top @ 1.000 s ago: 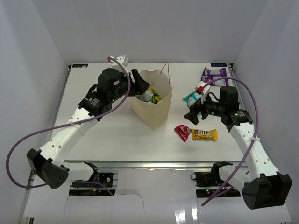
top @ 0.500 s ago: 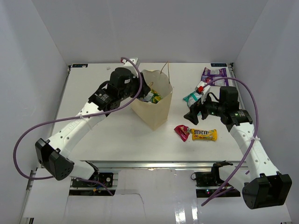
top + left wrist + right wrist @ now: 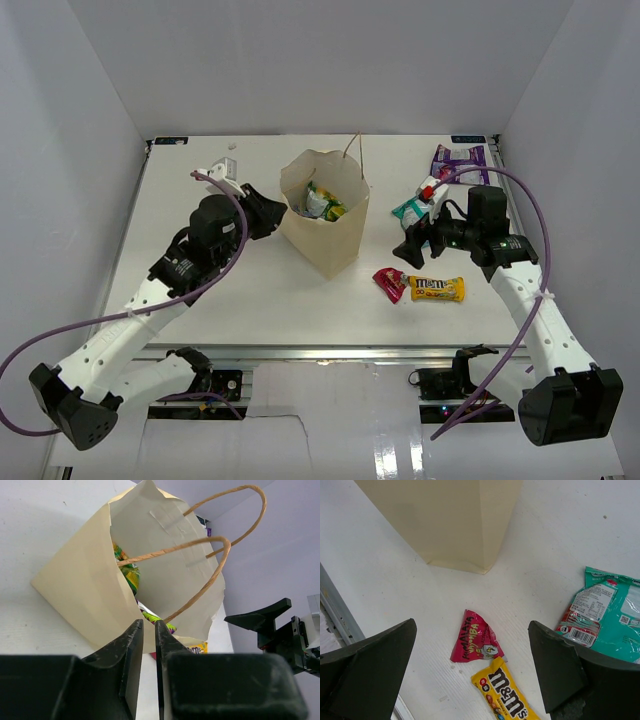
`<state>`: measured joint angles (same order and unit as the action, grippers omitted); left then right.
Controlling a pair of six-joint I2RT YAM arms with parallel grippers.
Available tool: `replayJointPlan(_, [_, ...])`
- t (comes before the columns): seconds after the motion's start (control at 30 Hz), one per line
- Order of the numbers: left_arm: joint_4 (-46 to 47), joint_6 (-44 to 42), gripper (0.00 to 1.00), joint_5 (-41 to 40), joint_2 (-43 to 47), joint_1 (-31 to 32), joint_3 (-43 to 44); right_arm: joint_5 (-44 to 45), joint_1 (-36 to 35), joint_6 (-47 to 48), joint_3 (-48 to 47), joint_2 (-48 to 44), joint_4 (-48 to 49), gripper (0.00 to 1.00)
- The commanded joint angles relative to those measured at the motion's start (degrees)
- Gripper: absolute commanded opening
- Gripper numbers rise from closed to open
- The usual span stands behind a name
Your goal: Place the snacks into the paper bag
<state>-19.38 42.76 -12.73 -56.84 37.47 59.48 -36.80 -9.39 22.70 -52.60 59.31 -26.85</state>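
While the boxy tan kraft paper bag (image 3: pixel 322 232) stands upright near the middle of the white table (image 3: pixel 240 295), mouth open upward, a green-yellow glossy packet (image 3: pixel 322 203) shows inside it. Four snacks lie loose to its right.

Right gripper (image 3: pixel 412 252): jaws spread wide, nothing between them, over the table right of the bag.
Left gripper (image 3: pixel 270 207): just left of the bag's mouth, fingers drawn to a thin slit, holding nothing.

Key relation: the crumpled red-pink packet (image 3: pixel 475 641) lies just near and slightly left of the right gripper. In the wrist view it sits below the fingers, about midway between them. Its narrow tip points toward the bag's near corner. That long axis runs crosswise to the line the fingers close along, so a closing would take it across its narrower width. Judgement: this is the right arm's pick, since the left arm is beyond the bag, well apart.

Yellow M&M's packet (image 3: pixel 506 695): one end touches the red-pink packet's near corner, and from above its long axis runs left-right. Risk, as I judge it: a descent could catch both.

Teal packet (image 3: pixel 607 611): on the far side of the right gripper.
Purple-white packet (image 3: pixel 458 158): far right corner, well apart.

The carry would run left to the bag's mouth.
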Motion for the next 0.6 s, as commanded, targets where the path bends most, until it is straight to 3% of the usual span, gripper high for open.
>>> replayJointPlan(0.0, [4.8,4.9,0.26,-1.9,1.7,0.1,-2.5,-0.3,0.0,-0.2,0.5,-0.2,1.8,0.98])
replayJointPlan(0.17, [5.7,8.0,0.27,-2.4,3.7,0.1,-5.3,0.1,0.0,0.8,1.3,-0.1,1.5,0.98])
replayJointPlan(0.27, [6.6,6.4,0.33,-1.0,6.4,0.1,-6.7,0.8,0.0,3.1,2.0,3.6,-1.0,0.98])
replayJointPlan(0.37, [6.4,0.8,0.45,0.1,11.3,0.1,-7.9,2.4,0.0,5.7,0.6,11.3,-7.6,0.96])
replayJointPlan(0.43, [5.1,-2.1,0.59,0.0,14.7,0.1,-9.8,4.4,-0.1,7.4,-0.1,16.4,-9.8,0.93])
replayJointPlan(0.57, [1.0,-2.9,0.77,-1.2,23.6,0.1,-14.0,3.1,-0.2,13.8,2.2,18.8,-9.0,0.90])
